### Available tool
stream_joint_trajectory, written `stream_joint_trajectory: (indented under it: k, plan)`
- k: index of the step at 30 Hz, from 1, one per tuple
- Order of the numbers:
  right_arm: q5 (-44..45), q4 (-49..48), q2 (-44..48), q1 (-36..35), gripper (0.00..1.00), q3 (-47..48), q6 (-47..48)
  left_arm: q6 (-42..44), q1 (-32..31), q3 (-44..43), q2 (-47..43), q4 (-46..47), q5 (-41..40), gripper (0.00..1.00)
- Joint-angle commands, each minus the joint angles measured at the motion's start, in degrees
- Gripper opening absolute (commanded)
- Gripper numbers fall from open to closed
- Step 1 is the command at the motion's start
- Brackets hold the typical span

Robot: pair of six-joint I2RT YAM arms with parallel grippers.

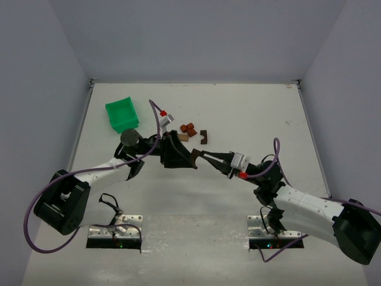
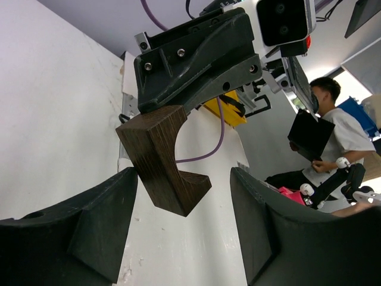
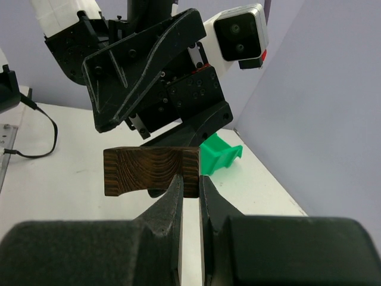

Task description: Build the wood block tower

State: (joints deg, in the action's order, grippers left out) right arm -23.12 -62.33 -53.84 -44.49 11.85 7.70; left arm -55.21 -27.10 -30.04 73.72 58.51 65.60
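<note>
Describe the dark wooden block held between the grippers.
At the centre of the white table, the right gripper pinches a dark brown arch-shaped wooden block. Unlike the reddish-orange wooden blocks and second dark arch lying beyond, it is held aloft.

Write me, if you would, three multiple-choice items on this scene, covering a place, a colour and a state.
1. The green bin sits: A near right; B far left; C between the arm bases.
2. The held arch block is: A dark brown; B green; C white.
3. The right gripper is: A open, empty; B out of view; C shut on the arch block.
Key: B, it lies left of the loose blocks; A, its grain shows dark brown; C, its fingers pinch the block's edge.
</note>
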Motion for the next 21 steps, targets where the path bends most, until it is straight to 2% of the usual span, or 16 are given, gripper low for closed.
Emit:
stream_joint_trajectory:
  k: [1, 14, 18, 20, 21]
  plan:
    - [-0.8, -6.2, -0.2, -0.1, 0.00, 2.1, 0.0, 1.0, -1.2, -0.6, -2.7, 4.8, 0.2, 0.59]
    - [-2.0, -6.7, 0.5, -0.2, 0.00, 0.8, 0.0, 1.2, -1.1, 0.6, -6.8, 5.0, -1.5, 0.25]
    - [-2.2, -0.3, -0.3, -0.1, 0.00, 2.5, 0.4, 0.9, -1.2, 0.3, -7.0, 4.7, -2.3, 0.00]
    - [-1.2, 0.5, -0.2, -0.1, 0.06, 2.7, 0.3, 0.9, -1.2, 0.6, -7.2, 4.8, -2.9, 0.00]
    - [-0.4, 0.9, 0.0, -0.2, 0.17, 2.6, 0.0, 1.2, -1.2, 1.0, -7.5, 4.8, -3.8, 0.00]
